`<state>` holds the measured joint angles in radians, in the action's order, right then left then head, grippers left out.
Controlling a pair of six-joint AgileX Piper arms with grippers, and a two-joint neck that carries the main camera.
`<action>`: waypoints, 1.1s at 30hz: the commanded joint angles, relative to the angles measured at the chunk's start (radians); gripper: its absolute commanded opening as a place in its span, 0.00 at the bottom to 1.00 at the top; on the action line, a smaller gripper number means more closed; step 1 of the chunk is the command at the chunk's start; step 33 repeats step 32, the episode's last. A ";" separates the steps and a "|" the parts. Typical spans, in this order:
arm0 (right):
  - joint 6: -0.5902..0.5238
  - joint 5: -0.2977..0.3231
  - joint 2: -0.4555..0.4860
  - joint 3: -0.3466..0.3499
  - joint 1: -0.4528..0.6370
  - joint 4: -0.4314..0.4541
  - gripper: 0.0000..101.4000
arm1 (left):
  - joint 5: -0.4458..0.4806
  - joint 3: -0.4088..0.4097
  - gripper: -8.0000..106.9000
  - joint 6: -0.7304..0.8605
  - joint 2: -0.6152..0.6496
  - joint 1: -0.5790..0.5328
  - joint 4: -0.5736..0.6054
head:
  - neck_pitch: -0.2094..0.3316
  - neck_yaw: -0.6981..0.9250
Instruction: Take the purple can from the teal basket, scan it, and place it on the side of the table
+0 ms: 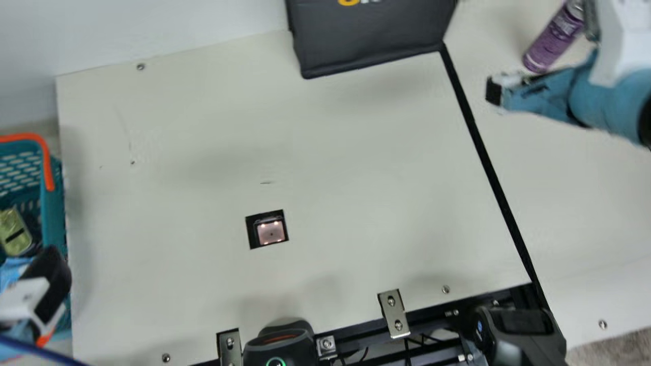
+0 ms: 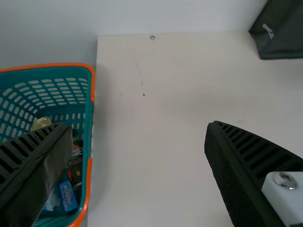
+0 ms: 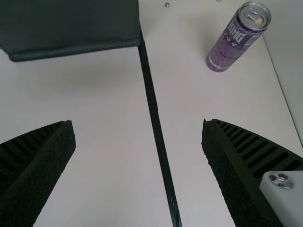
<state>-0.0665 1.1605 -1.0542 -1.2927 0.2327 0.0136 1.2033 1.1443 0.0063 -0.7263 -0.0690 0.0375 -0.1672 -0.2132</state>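
Observation:
The purple can (image 1: 552, 40) stands upright on the side of the table, beyond the black strip; the right arm covers part of it in the main view. My right gripper (image 1: 508, 92) is over the table in front of the can, apart from it. In the right wrist view the right gripper (image 3: 138, 124) is open and empty, with the can (image 3: 231, 45) beyond its fingers. My left gripper (image 1: 38, 295) hangs by the teal basket (image 1: 52, 213). The left wrist view shows the left gripper (image 2: 138, 126) open and empty, the basket (image 2: 88, 118) partly behind one finger.
A black bag (image 1: 371, 35) lies at the table's far edge. The square scanner window (image 1: 269, 231) is set in the tabletop (image 1: 356, 168). A black device (image 1: 279, 345) and metal brackets line the near edge. Several packages lie in the basket.

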 commanded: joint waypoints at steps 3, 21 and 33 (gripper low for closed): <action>0.013 0.004 0.077 0.016 -0.060 -0.002 0.94 | 0.006 0.036 0.85 -0.006 -0.022 0.028 -0.010 | 0.029 0.140; 0.067 0.061 0.314 0.075 -0.245 -0.001 0.94 | 0.011 0.059 0.85 -0.006 -0.029 0.040 -0.008 | 0.029 0.186; 0.067 0.062 0.315 0.075 -0.246 0.000 0.94 | 0.011 0.059 0.85 -0.006 -0.029 0.040 -0.008 | 0.029 0.186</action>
